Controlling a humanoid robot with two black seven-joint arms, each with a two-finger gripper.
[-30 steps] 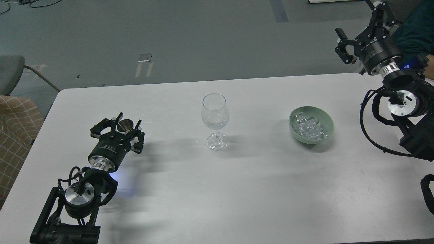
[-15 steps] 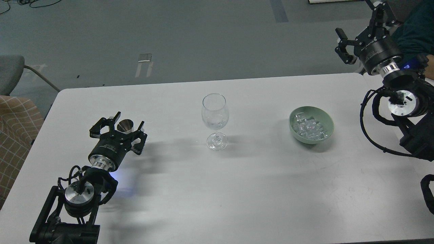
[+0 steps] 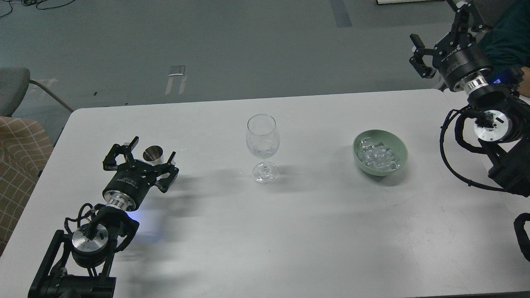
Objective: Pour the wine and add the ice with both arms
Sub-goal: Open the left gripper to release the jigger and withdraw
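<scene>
The ice (image 3: 377, 157) sits piled in a green bowl (image 3: 401, 145) at about 3 o'clock on the white table (image 3: 290, 231), well apart from my grippers. The wine glass (image 3: 262, 140) stands upright and empty near the table's centre, to the left of the bowl. At 9 o'clock my left gripper (image 3: 143, 155) has its fingers spread wide, one on each side of a small metal cup (image 3: 153, 154); I cannot tell whether either finger touches it. At 2 o'clock, beyond the table's far corner, my right gripper (image 3: 437, 35) hangs in the air with its fingers apart, holding nothing.
</scene>
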